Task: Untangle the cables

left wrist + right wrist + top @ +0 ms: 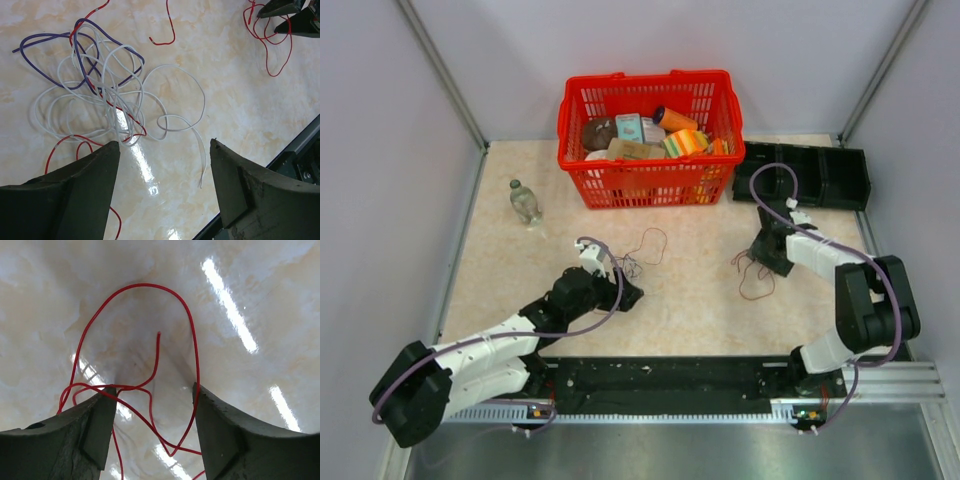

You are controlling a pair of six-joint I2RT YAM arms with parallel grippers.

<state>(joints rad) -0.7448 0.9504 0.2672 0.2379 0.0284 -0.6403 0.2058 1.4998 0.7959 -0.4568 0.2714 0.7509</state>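
The cables lie in two lots on the beige table (500,270). The larger lot is a tangle (105,95) of white, purple and red wires, looped over one another. In the top view it sits just left of the table's middle, right in front of the left claw (165,145). That claw is spread wide and grips nothing. From its wrist camera the tangle lies on the table at about 11 o'clock from the gap, and one loose white end trails down into the space between the two fingers (85,195).

The second lot is a single red wire (150,284), well apart from the tangle at about 3 o'clock from it in the top view. The right claw (152,390) hangs over it, jaws apart and holding nothing. The wire arches toward 12 o'clock in the wrist view and its strands cross on the table between the fingers.

At 12 o'clock on the table stands a red basket (645,78) full of packets. A clear bottle (525,202) lies at 10 o'clock, and black bins (815,175) sit at 2 o'clock.
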